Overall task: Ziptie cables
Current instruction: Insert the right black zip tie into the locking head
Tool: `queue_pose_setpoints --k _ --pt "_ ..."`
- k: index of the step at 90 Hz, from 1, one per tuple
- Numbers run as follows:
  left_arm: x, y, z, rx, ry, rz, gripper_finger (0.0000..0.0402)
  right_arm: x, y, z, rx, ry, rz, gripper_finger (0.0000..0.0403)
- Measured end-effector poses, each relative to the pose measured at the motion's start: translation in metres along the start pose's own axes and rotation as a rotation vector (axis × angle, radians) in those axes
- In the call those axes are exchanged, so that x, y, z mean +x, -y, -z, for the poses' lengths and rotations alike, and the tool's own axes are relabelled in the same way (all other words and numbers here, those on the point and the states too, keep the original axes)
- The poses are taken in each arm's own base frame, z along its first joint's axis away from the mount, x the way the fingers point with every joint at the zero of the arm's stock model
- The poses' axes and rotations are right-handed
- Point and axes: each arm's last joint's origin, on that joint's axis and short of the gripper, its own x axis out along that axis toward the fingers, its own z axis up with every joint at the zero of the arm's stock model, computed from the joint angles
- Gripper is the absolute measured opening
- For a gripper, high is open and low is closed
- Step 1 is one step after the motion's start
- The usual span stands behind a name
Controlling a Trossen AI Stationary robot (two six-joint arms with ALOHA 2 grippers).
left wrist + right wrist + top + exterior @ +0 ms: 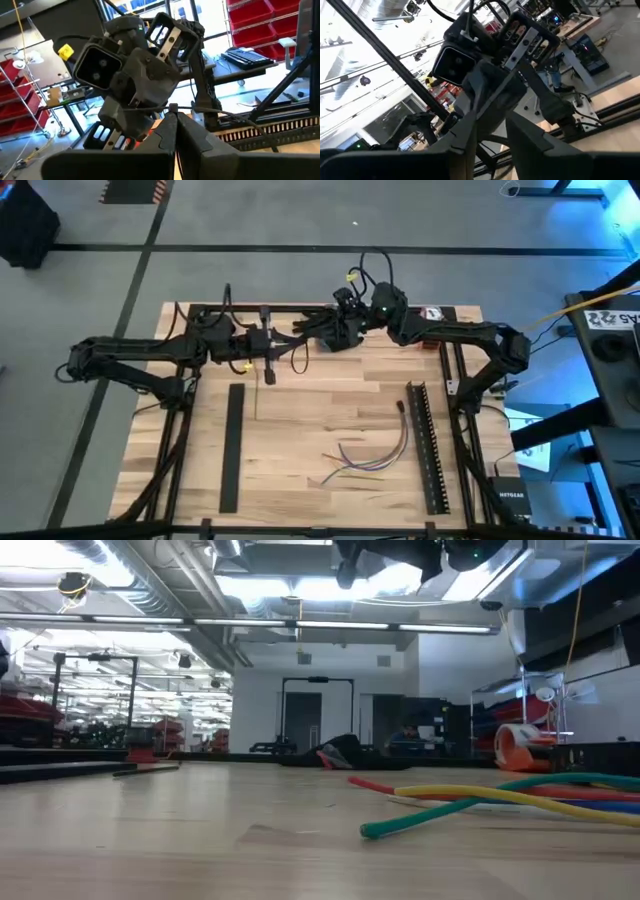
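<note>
The cables (pixel 368 455) lie loose, fanned mostly left-right across the table (pixel 300 420). Left gripper (pixel 176 131) fingers pressed together; right gripper (pixel 490 131) fingers slightly apart, both raised up back.

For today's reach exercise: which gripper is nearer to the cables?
Right, by a little. The right gripper is above the table's far edge, straight beyond the cables; the left gripper faces it there, farther to their left.
</note>
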Motion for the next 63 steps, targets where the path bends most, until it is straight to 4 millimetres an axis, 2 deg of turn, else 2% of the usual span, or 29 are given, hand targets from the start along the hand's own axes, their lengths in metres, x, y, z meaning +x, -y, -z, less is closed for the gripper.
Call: queue_pose_setpoints --k 25,32,43,63 --pt "0.001 -0.002 0.001 -0.012 0.000 -0.008 0.0000 0.005 -0.008 0.003 -0.013 -0.004 -0.055 0.0092" --pt "0.001 -0.002 0.001 -0.015 -0.001 -0.006 0.0000 0.007 -0.010 0.005 -0.044 -0.007 -0.060 0.0071" --pt "0.001 -0.002 0.001 -0.019 0.001 -0.004 0.0000 0.007 -0.010 0.004 -0.091 -0.006 -0.060 0.0012" --pt "0.001 0.002 0.005 0.011 -0.052 0.014 0.0000 -0.005 -0.003 -0.007 -0.128 0.021 -0.022 0.0002"
